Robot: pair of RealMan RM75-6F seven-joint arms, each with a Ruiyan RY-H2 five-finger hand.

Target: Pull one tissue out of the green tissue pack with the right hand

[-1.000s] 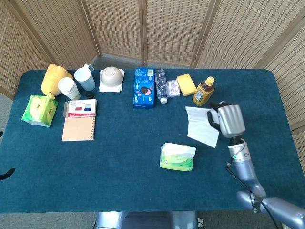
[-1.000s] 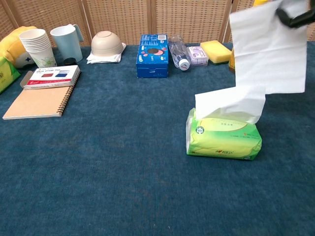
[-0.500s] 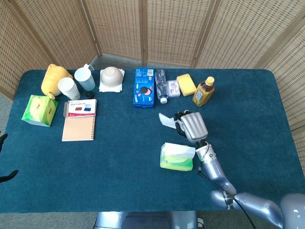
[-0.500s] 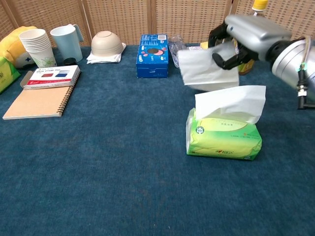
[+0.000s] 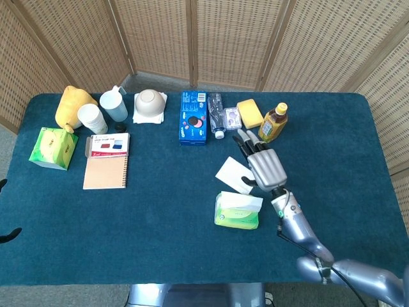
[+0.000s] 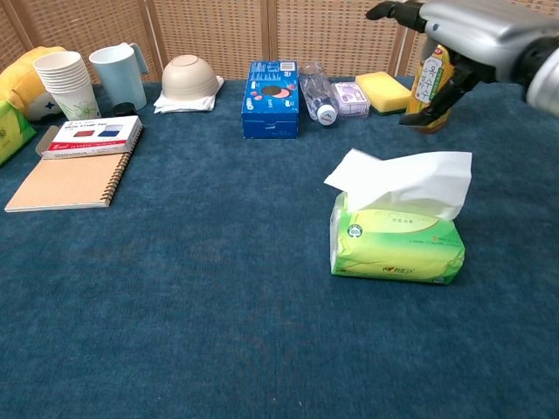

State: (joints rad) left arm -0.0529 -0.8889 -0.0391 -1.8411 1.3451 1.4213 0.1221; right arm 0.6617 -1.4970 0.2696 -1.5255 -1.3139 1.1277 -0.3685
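Right hand (image 5: 265,166) spread above tissue (image 5: 234,174)

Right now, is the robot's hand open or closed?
Open. The right hand has its fingers spread and holds nothing; the tissue lies flat on the table behind the pack.

Right robot hand (image 5: 266,167): silver-grey metallic shell, black fingers (image 6: 390,10). Glossy silver-blue rounded forearm (image 5: 299,228), thin black cable alongside, small green-red wrist marking.
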